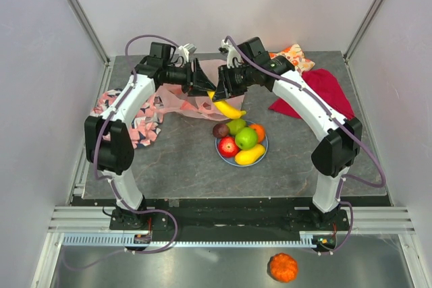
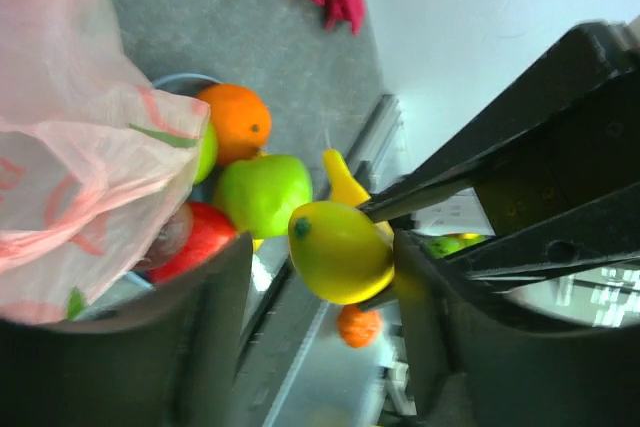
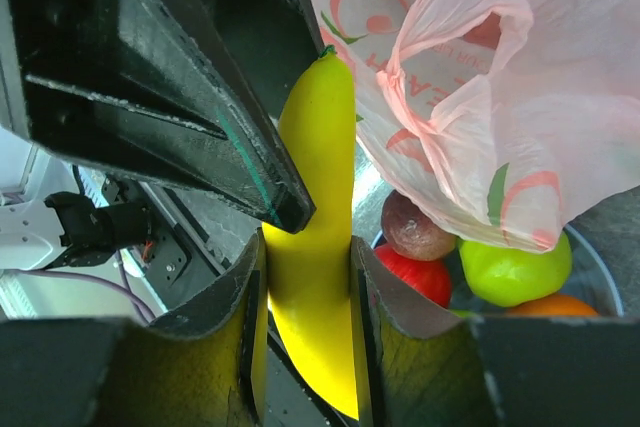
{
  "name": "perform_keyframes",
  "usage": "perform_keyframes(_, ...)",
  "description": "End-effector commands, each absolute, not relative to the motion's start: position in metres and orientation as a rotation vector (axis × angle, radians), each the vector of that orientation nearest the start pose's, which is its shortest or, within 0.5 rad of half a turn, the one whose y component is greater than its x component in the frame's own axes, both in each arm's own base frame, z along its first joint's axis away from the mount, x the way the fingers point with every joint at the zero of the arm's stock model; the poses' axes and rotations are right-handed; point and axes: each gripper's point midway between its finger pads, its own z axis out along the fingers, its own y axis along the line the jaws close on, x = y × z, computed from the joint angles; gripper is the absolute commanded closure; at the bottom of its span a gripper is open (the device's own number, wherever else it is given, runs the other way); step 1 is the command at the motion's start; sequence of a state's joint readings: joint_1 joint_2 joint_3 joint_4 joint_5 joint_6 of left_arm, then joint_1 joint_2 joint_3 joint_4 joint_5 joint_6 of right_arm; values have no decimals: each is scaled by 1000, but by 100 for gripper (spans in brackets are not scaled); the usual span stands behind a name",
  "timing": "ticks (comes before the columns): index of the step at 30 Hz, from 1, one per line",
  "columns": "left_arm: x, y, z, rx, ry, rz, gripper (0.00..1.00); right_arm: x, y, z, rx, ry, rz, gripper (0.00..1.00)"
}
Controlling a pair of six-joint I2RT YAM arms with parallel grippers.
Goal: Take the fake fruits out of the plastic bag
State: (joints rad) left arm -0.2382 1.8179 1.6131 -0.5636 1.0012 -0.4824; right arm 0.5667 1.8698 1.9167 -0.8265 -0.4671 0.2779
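— One relation decides this. Start big: what's the ground?
— Dark grey counter (image 1: 182,166), bare at the lower left of the top view. The pink plastic bag (image 1: 189,102) lies crumpled at upper centre, under both wrists.
— Room to set down?
— Just below the bag in the frame sits the blue plate (image 1: 232,162), crowded with fake fruits (image 1: 246,138). I judge the space on it tight, with more room on the counter beside it.
— And the fruit in hand?
— The banana (image 1: 228,108) is out of the bag, just above the plate's upper edge in the picture. Its long axis runs upper left to lower right. The right pincer (image 3: 307,257) is clamped across its middle. The left pincer (image 2: 320,242) stands wide around its tip, gripping nothing I can see.
— So the right arm sets it down?
— No, the left arm takes it over and sets it down. The plate lies just toward the lower right.
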Motion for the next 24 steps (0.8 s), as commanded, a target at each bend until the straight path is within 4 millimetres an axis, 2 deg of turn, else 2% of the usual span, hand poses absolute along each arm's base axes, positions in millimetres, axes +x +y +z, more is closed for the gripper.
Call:
perform_keyframes(1,373,-261,250,247,2310,-1645,50,347,337,278,-595,2299,997,100)
perform_keyframes(2,373,-262,250,255,2306,-1657,54,346,338,278,-601,2299,1004,100)
perform_keyframes(4,376,-262,246,282,2294,-1696,84,343,338,281,-639,2282,1014,80)
perform_keyframes(5,383,-255,240,255,2299,-1694,92,341,336,287,-660,2265,1018,70)
perform_keyframes(6,384,-253,245,283,2275,-1727,98,339,324,292,-685,2255,1005,57)
perform_keyframes(8,388,-244,246,337,2247,-1758,98,335,308,302,-688,2241,1019,44)
perform_keyframes(9,389,-244,253,395,2207,-1836,98,346,285,303,-627,2257,995,42)
perform_keyframes(11,379,-241,256,456,2188,-1907,98,355,262,307,-571,2254,992,39)
perform_keyframes(12,379,-242,258,546,2134,-1904,98,372,236,306,-496,2258,955,39)
perform_keyframes(14,363,-242,259,519,2182,-1992,98,388,213,302,-423,2266,911,38)
perform_keyframes(15,364,-243,256,626,2117,-1948,98,398,197,302,-380,2263,885,38)
perform_keyframes(16,361,-244,251,664,2117,-1927,98,403,189,301,-366,2259,870,37)
perform_keyframes(17,335,-245,243,622,2293,-1945,98,407,184,301,-356,2253,859,37)
perform_keyframes(18,334,-250,242,777,2250,-1865,98,412,176,299,-336,2253,852,37)
perform_keyframes(20,318,-255,218,924,2313,-1753,98,415,169,296,-318,2256,842,36)
perform_keyframes(22,308,-269,204,1073,2321,-1684,98,414,167,290,-306,2272,854,36)
perform_keyframes(24,310,-272,193,1177,2338,-1572,98,412,166,285,-301,2286,868,36)
